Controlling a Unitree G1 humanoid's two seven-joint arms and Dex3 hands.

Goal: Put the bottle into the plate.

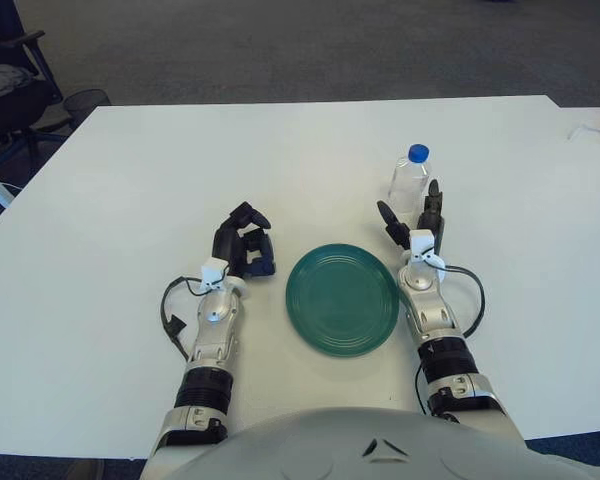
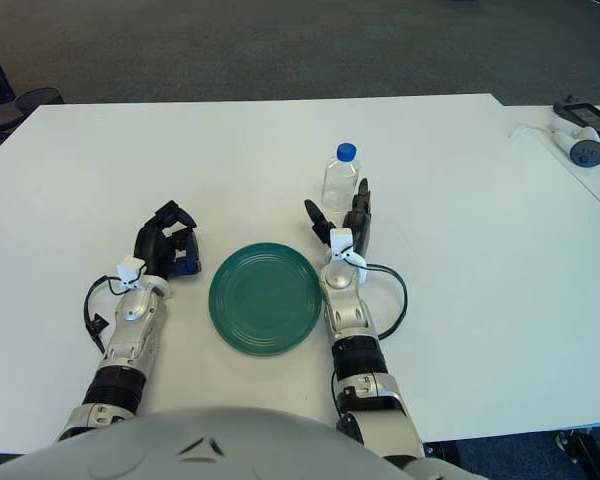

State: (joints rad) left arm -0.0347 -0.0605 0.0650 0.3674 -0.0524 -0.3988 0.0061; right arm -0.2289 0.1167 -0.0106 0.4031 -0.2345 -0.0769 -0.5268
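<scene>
- Right robot hand (image 1: 412, 222) is reaching with fingers spread toward the upright bottle (image 1: 408, 181); it should wrap the body squarely.
- Left robot hand (image 1: 242, 243) is resting curled, empty, beside the plate (image 1: 342, 298).

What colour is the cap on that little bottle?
Blue. The cap tops a clear bottle standing beyond the right hand; the right eye view shows it best.

plate (image 1: 342, 298) btwn robot hands | bottle (image 1: 409, 182) behind R robot hand (image 1: 414, 226)

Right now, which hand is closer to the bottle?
Right. The right hand is just in front of the bottle, fingers open. The left hand rests curled beside the plate, farther from the bottle.
</scene>
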